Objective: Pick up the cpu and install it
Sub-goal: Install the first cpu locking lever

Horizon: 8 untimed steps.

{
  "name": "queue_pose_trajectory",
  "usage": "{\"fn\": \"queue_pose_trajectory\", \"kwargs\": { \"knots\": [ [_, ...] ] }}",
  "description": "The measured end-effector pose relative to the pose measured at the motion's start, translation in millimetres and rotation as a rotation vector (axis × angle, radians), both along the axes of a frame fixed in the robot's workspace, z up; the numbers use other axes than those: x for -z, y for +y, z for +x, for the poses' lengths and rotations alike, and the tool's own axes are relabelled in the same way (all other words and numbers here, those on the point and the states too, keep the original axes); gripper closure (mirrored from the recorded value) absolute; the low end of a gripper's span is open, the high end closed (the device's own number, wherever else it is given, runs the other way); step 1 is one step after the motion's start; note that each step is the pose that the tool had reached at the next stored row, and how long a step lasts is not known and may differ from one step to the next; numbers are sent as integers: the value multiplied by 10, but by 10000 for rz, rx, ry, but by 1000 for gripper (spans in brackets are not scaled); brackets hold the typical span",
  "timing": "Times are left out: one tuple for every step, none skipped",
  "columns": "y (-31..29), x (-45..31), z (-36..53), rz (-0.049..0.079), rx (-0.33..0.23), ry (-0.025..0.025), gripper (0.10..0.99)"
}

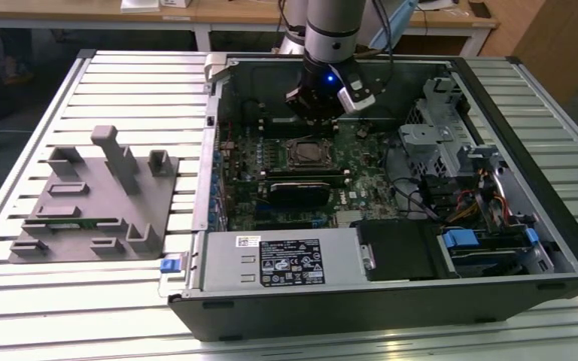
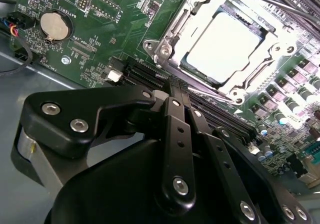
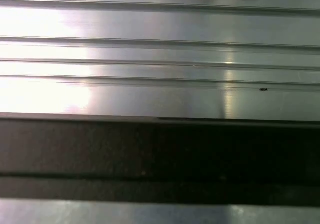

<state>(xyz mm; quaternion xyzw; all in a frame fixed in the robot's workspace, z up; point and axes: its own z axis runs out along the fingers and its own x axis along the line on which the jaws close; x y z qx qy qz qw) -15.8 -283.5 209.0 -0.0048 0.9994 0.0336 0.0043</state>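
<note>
Slatted aluminium work table carries an open black desktop computer case, laid on its side so the green motherboard faces up for access from above. On the exterior view's left, a grey plastic fixture tray stands close beside the case.

Black arm gripper hangs inside the case, just above the silver metal socket frame. Its fingers stand close together, apparently closed.

The cpu, a small square chip with a pale silver top, lies flat within that frame, apparently seated.
</note>
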Motion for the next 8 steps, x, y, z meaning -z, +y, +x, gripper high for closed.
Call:
{"fn": "queue_pose_trajectory", "kwargs": {
  "knots": [
    [0,2,0,0,0,0,980],
    [0,4,0,1,0,0,980],
    [0,7,0,1,0,-1,980],
    [0,8,0,-2,0,1,980],
    [0,9,0,-3,0,1,980],
    [0,11,0,-2,0,0,980],
    [0,17,1,1,0,-1,980],
    [0,25,2,0,1,-1,980]
  ]
}}
